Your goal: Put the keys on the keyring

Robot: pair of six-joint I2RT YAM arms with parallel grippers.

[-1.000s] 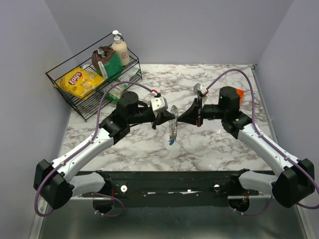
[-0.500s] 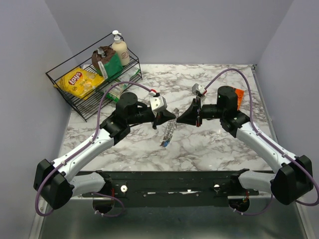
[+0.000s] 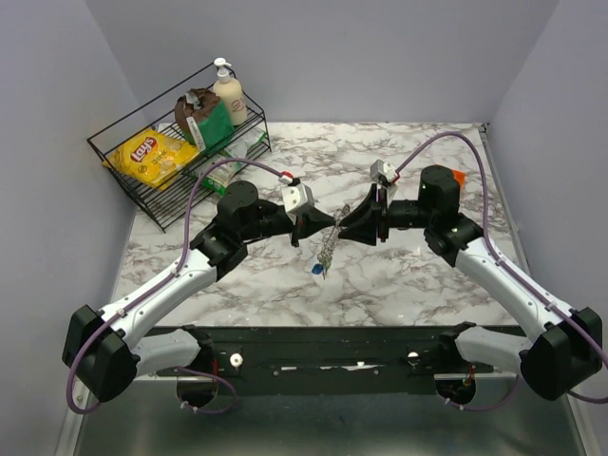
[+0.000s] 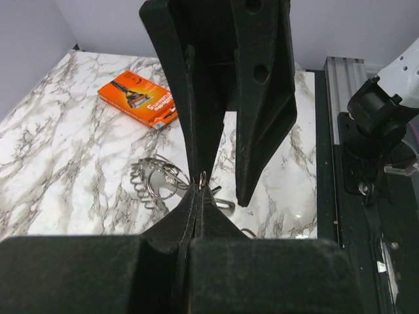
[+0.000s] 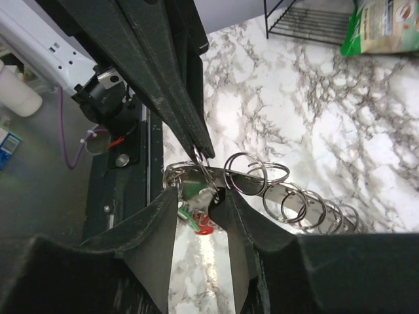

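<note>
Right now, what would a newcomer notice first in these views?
Above the table the left hand and right hand meet tip to tip. The left is shut on the keyring, which dangles with a blue key at its low end, and the right stands open. Then the wire basket, holding a yellow chip bag, at the far left corner.

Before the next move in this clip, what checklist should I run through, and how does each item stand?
1. Left gripper shut on the keyring: ok, its fingertips pinch one loop.
2. Right gripper open: ok, its jaws stand apart.
3. Blue key on the keyring: ok, it hangs at the lower end.
4. Red key threaded: cannot tell, it sits among the loops.
5. Orange box clear of both grippers: ok.
</note>
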